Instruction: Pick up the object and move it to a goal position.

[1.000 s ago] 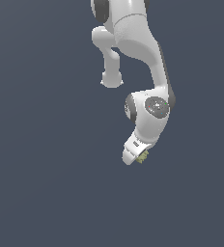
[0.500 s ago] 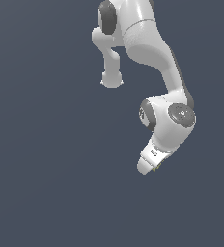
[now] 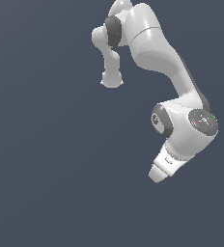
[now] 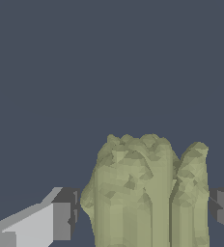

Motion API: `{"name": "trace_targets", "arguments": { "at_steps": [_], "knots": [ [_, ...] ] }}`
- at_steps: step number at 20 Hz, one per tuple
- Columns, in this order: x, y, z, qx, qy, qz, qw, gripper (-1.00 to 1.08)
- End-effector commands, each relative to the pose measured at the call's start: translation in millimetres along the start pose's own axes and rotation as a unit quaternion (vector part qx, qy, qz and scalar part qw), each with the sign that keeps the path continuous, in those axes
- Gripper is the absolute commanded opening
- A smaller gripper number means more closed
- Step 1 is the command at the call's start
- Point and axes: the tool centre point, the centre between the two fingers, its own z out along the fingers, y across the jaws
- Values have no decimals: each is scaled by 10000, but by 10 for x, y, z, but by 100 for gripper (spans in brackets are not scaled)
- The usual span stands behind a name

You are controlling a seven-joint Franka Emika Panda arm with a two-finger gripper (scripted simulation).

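The wrist view is filled low down by the object (image 4: 133, 193), a lumpy olive-yellow blob with a bumpy surface. It sits between the dark pads (image 4: 68, 217) of my gripper (image 4: 145, 214), which is shut on it from both sides. In the exterior view the white arm bends down to the gripper (image 3: 156, 176) at the lower right. There the white hand hides the object and the fingers.
Plain dark grey-blue surface lies all around in both views. The arm's upper links (image 3: 147, 43) and its base (image 3: 111, 79) stand at the top of the exterior view.
The arm has swung toward the exterior view's right and a little lower, carrying the object. The olive speck seen at the gripper tip earlier is now hidden in the exterior view.
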Motion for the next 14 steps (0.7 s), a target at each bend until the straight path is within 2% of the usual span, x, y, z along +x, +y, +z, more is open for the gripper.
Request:
{"name": "trace_targets", "arguments": {
  "at_steps": [1,14],
  "knots": [
    [84,-10,-15,-1,0,3,10000,-100],
    [276,-36,-37,2,-2,-3,10000,-100]
  ]
}}
